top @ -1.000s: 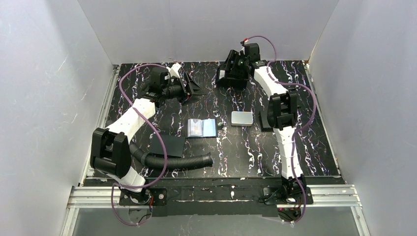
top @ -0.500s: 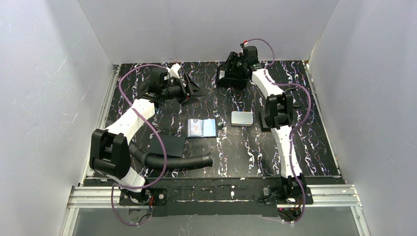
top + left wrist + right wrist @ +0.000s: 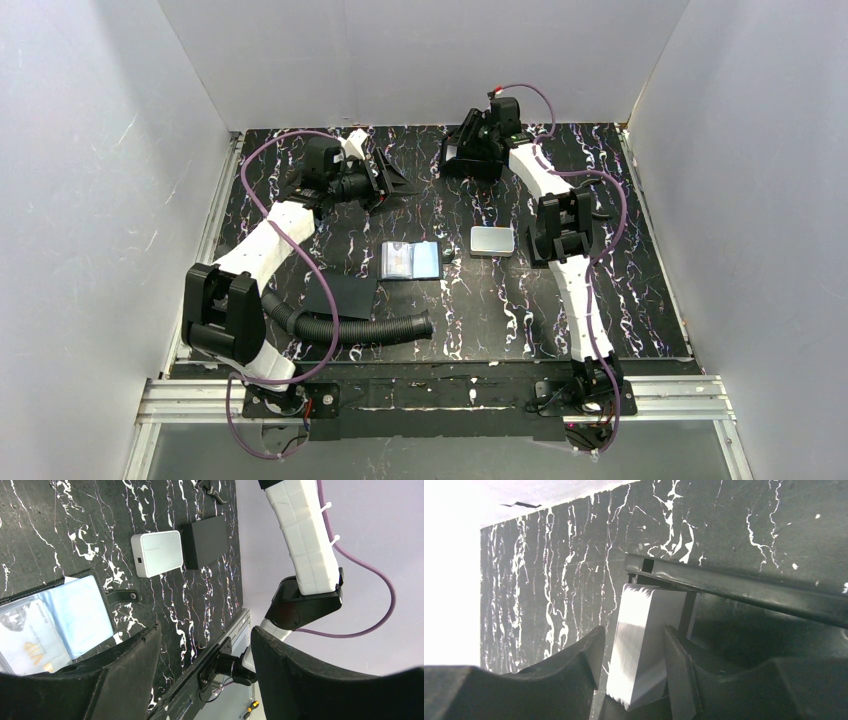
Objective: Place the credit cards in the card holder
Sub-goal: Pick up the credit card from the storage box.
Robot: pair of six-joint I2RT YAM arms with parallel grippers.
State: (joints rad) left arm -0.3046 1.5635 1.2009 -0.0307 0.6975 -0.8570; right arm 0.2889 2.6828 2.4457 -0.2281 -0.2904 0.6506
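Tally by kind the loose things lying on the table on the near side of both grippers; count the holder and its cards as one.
Card holder, open: 1
Silver-grey case: 1
Flat black pad: 1
Black corrugated hose: 1
Black box: 1
Total: 5

Walls: the tabletop (image 3: 480,320) is being enclosed on three sides by plain pale grey panels (image 3: 420,60).
Tabletop: black, white-veined marbling is being displayed.
Near edge: is being bordered by an aluminium rail (image 3: 680,395).
Light: panels are being evenly lit.
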